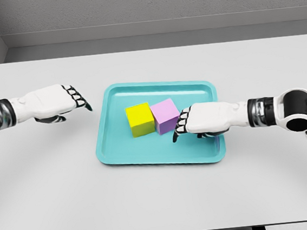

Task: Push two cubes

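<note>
A yellow cube (140,119) and a pink cube (166,115) stand side by side, touching, in the middle of a teal tray (124,150). My right hand (180,125) reaches in from the right over the tray, its dark-tipped fingers held flat against the pink cube's right side. It grasps nothing. My left hand (81,99) hovers over the table just left of the tray's upper left corner, fingers stretched out toward the tray, apart from the yellow cube.
The tray lies at the centre of a white table (53,201). A grey wall runs behind the table's far edge.
</note>
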Tool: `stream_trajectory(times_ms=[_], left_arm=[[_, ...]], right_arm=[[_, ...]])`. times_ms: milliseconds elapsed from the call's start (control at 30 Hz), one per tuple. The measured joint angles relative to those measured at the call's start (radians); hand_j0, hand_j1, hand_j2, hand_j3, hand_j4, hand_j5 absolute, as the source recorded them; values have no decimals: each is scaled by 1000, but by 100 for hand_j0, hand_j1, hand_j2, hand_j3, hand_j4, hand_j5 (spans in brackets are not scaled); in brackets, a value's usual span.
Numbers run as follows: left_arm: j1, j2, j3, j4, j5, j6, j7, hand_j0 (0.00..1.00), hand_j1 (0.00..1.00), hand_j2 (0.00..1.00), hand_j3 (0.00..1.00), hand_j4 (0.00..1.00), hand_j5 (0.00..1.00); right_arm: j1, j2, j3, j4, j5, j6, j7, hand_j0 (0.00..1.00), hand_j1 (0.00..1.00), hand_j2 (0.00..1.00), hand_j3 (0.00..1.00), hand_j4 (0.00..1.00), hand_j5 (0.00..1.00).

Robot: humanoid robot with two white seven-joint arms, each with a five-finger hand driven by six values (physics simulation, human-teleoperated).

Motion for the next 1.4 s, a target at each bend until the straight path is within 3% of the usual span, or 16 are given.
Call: stream_trajectory(times_ms=[233, 433, 633, 1000, 1400], left_arm=[[0, 8, 1, 2, 0, 0, 0, 78, 78, 78, 78, 78, 78], [-8, 17, 12, 37, 25, 0, 0, 85, 85, 85, 85, 85, 85], [-12, 52, 44, 124, 55, 0, 0, 85, 85, 85, 85, 85, 85], [-110, 32, 55, 279, 62, 0, 0, 87, 87, 87, 87, 87, 87], [-117, 21, 54, 299, 62, 0, 0, 93, 93, 93, 93, 93, 93]], right_arm=[[3, 4, 11, -8, 7, 0, 0, 72, 72, 72, 72, 72, 72], [2, 3, 25, -38, 7, 0, 0, 72, 72, 72, 72, 72, 72], [-3, 13, 31, -35, 15, 0, 0, 72, 72, 72, 72, 72, 72], [-21, 65, 62, 4, 32, 0, 1, 72, 72, 72, 72, 72, 72], [-51, 108, 78, 40, 39, 0, 2, 72, 72, 72, 72, 72, 72]])
